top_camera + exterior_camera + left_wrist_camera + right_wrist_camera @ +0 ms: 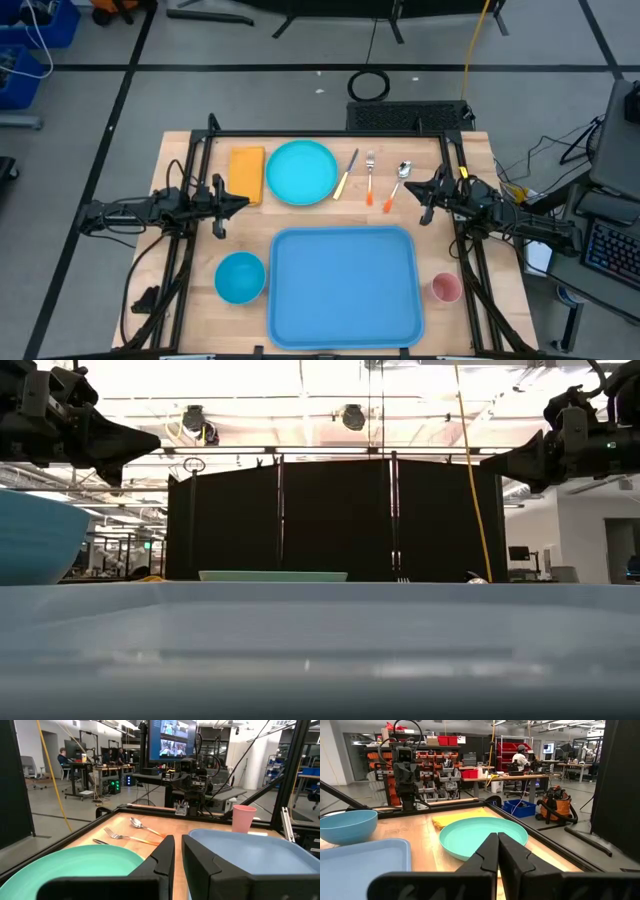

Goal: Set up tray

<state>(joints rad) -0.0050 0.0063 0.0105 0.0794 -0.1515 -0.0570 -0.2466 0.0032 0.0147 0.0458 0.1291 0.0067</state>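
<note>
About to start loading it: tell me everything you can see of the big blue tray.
The large flat blue plastic rectangular tray has rounded corners and a low raised rim. It lies flat and empty on the wooden table's near half, between the blue bowl and the pink cup, touching neither. Neither end effector touches it.

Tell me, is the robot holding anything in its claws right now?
No, nothing is held. The left gripper hangs over the table beside the plate, and the right gripper hangs near the spoon, both empty.

Bright overhead lights, blurred foreground, backlit
</note>
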